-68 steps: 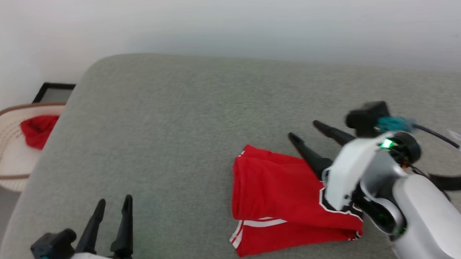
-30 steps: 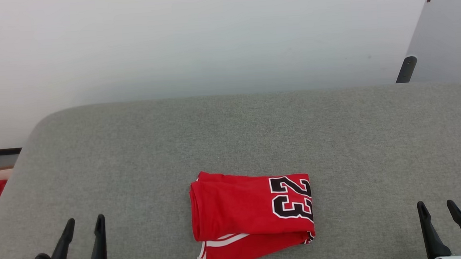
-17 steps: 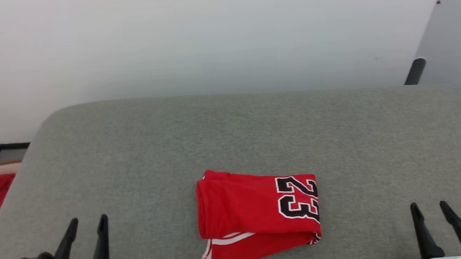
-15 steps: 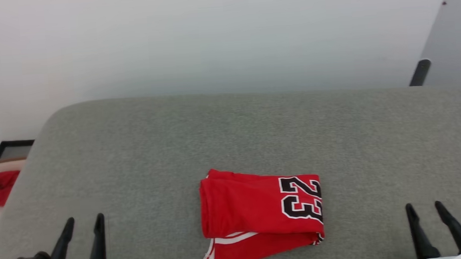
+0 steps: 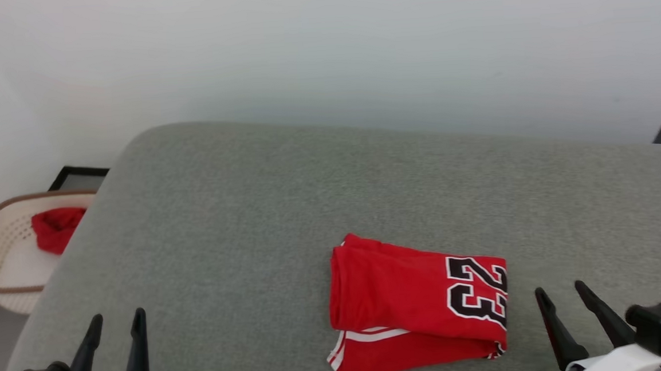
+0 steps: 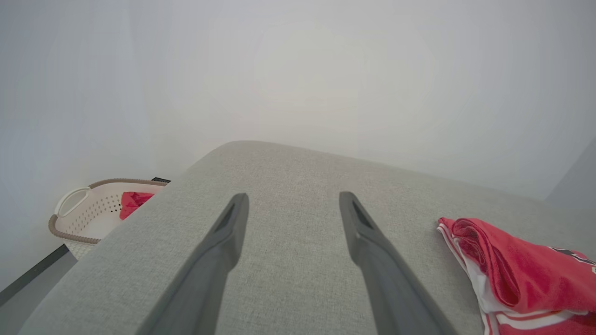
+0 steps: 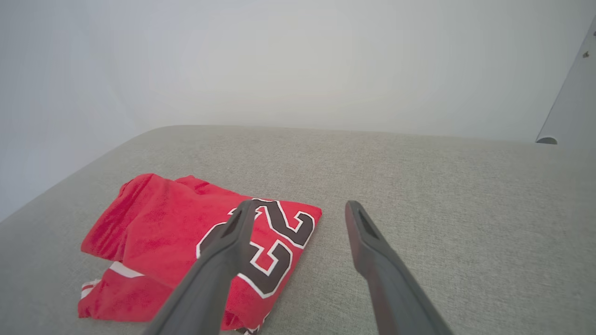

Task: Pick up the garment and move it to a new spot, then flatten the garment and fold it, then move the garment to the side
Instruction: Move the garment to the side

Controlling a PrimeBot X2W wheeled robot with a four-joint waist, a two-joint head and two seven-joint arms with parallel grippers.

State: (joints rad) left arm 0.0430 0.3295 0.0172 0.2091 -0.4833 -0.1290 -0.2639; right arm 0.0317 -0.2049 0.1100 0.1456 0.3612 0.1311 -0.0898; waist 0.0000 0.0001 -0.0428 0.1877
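left fingers (image 5: 137,352): spread, empty
right fingers (image 5: 553,329): spread, empty too
folded red number-23 jersey (image 5: 394,285): on grey fabric bed (image 5: 252,213), by front edge

You are looking along the left gripper (image 6: 292,201), whose two long dark fingers (image 6: 223,242) are standing wide apart and gripping nothing, pointing out over a grey woven fabric surface (image 6: 298,279). To the right of the gripper, a folded red jersey garment with white striped trim (image 6: 535,274) is lying on that surface, apart from the fingers. To the left of the gripper, beyond the surface's rounded edge, a white perforated plastic basket with a brown rim (image 6: 70,235) is holding a crumpled red cloth (image 6: 132,204).
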